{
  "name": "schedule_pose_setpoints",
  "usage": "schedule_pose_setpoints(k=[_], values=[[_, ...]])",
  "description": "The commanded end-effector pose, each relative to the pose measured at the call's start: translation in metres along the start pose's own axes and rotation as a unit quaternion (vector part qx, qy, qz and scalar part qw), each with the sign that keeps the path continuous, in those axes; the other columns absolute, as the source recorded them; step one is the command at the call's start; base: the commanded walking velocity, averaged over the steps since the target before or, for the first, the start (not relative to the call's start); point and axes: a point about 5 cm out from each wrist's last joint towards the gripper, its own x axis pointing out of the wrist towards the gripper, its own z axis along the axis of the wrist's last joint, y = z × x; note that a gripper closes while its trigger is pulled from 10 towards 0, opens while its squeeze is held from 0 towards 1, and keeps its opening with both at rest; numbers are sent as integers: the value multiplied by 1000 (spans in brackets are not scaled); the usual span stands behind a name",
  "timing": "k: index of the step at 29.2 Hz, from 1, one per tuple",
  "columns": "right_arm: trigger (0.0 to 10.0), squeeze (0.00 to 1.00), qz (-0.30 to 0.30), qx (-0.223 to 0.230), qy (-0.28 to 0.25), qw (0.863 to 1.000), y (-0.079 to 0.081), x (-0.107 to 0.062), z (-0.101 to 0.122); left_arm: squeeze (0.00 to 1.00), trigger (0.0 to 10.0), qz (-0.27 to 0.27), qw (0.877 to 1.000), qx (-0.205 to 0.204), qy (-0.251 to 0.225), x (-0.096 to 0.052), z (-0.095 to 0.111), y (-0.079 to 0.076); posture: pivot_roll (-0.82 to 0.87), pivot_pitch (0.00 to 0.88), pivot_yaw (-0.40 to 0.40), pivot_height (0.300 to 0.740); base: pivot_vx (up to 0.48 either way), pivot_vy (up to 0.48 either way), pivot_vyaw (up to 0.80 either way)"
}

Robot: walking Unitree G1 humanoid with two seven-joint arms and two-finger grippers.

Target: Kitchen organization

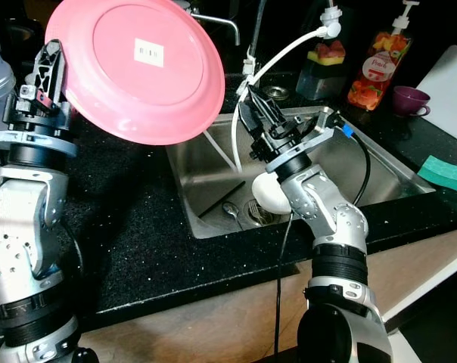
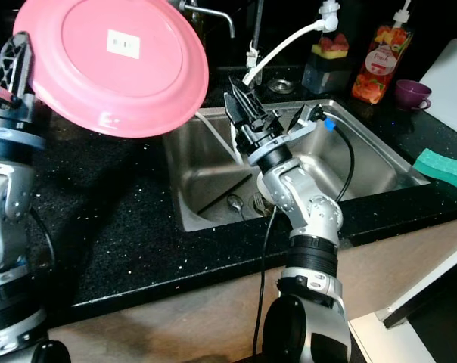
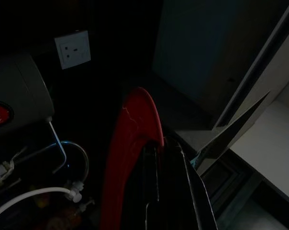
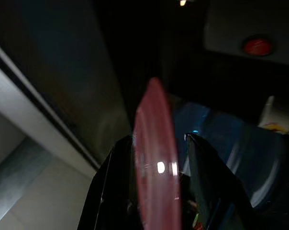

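My left gripper [image 1: 51,57] is raised at the far left and clenched on the rim of the one pink plate [image 1: 134,64]. The plate stands tilted high above the black counter [image 1: 130,219], its underside with a single white sticker [image 1: 148,52] turned toward my head. In the left wrist view the plate's edge [image 3: 135,143] runs straight up between my closed fingers [image 3: 183,191], with one wall socket [image 3: 72,49] behind it.

Next comes the one steel sink [image 1: 380,181], set into the counter. In it lie one spoon [image 1: 230,210] near the drain, and one white rounded thing [image 1: 270,195] just beside my right forearm; I cannot tell what it is. One faucet [image 1: 213,19] and one white hose [image 1: 281,57] arch over the basin.

My right gripper [image 1: 253,110] hovers over the sink, pointing up toward the plate, its fingers spread and grasping nothing. In the right wrist view the plate's edge [image 4: 156,158] shows between my two parted fingers [image 4: 111,191]. In the head views the fingertips sit near the rim, yet apart from it.

Behind the sink stand a dark tub with a yellow and red sponge on top and an orange pump bottle with a fruit label. Right of them sits one purple cup [image 1: 410,100], then one white board [image 1: 452,83]. One green sponge [image 1: 446,174] lies on the counter at the far right.
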Motion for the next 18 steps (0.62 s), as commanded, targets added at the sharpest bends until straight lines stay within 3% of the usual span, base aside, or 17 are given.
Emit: schedule_pose_setpoints(k=[1,7,18], values=[[10000,0,12,-4,7,1000,4,-3,-2,0,0,6,1000,-13,5,0,-3,3,7,75,-33,740,0,0,0],[10000,0,10,-23,33,999,5,-6,-14,0,0,24,999,-22,18,0,-9,10,10,85,-12,740,0,0,0],[10000,0,-14,-54,33,998,1,-18,-18,0,0,27,998,-45,32,5,-14,10,16,124,38,740,0,0,0]])
